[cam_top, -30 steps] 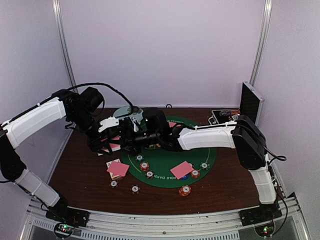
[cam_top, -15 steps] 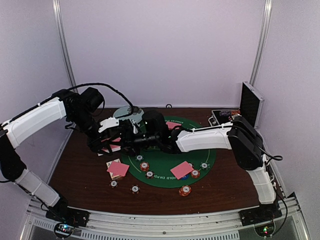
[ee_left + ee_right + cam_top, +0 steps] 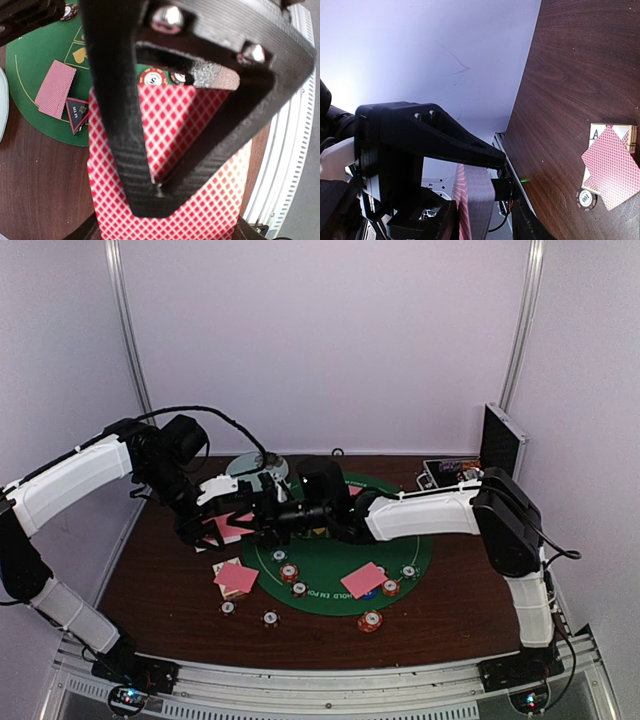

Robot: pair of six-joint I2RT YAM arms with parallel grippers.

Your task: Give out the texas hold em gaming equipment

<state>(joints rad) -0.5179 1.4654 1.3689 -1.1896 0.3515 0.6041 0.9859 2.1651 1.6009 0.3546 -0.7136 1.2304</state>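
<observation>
My left gripper (image 3: pixel 230 527) is shut on a stack of pink-backed playing cards (image 3: pixel 210 200) and holds it above the table, left of the green mat (image 3: pixel 325 592). My right gripper (image 3: pixel 264 522) reaches across to that stack. In the right wrist view its jaws (image 3: pixel 482 225) stand apart on either side of the cards, seen edge-on (image 3: pixel 470 200). One pink card (image 3: pixel 363 580) lies on the mat and another (image 3: pixel 237 577) on a small card pile. Striped chips (image 3: pixel 289 572) (image 3: pixel 370 621) lie around the mat's near edge. A red-black triangle marker (image 3: pixel 77 114) lies by a card (image 3: pixel 55 89).
A pale round plate (image 3: pixel 255 465) lies at the back behind the grippers. The metal case (image 3: pixel 500 445) stands open at the back right. Small chips (image 3: pixel 228 607) (image 3: pixel 270 618) lie on the wood near the front. The card pile and a chip (image 3: pixel 586 198) also show in the right wrist view.
My right gripper has shifted slightly to the right beside the left gripper's cards, and more of the pink stack shows. The left arm has barely moved.
</observation>
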